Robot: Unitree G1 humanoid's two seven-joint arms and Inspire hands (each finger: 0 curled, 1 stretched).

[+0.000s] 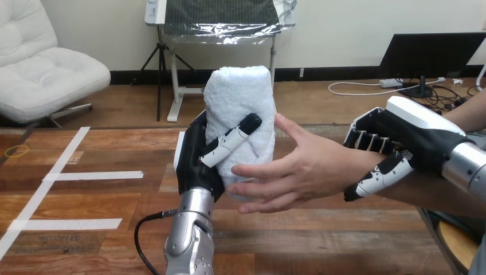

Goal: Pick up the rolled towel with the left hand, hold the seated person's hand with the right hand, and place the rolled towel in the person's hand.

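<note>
Left hand grips the rolled towel upright at centre, fingers curled round it. Right hand wraps the person's wrist, likely steadying their open hand, which touches the towel's right side for handover.

You had a wooden worktop of mixed brown planks before you, with white tape strips stuck across its left part.

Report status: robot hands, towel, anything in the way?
Left robot hand shut on rolled towel, upright. Right robot hand curled round person's wrist. Person's hand open, touching towel, not closed on it. No obstruction seen.
</note>
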